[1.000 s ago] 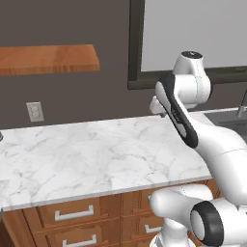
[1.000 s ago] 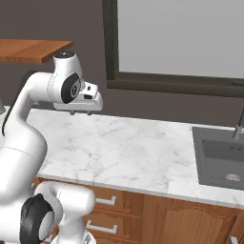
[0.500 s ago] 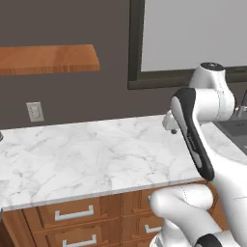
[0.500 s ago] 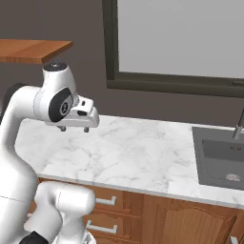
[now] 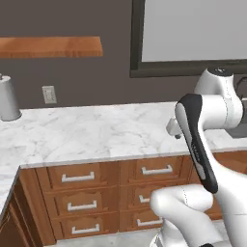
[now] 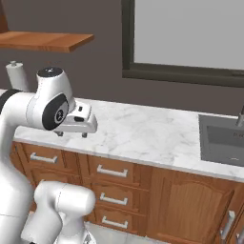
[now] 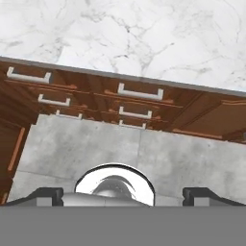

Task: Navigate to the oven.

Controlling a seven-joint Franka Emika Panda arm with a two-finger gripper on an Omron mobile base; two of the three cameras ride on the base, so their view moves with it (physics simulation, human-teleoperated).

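Note:
The oven is out of view in all three views. My gripper [image 6: 72,135] hangs in front of the marble counter's [image 6: 143,133] front edge, fingers pointing down, above the wooden drawers [image 6: 112,171]. In the hand view its two dark fingertips [image 7: 45,194] stand far apart at the bottom, open, with nothing between them. That view looks down on the grey floor [image 7: 96,149], the drawer fronts [image 7: 139,92] and the counter [image 7: 144,33].
A paper towel roll [image 5: 8,99] stands at the counter's left end under a wooden shelf [image 5: 48,47]. A dark-framed window [image 5: 193,34] sits behind the counter. A sink [image 6: 221,140] lies at the right. The counter turns a corner at the lower left [image 5: 6,181].
The whole picture has shifted: the base has backed away from the counter, showing more drawers and the paper towel roll. The arm has swung and the hand has dropped lower.

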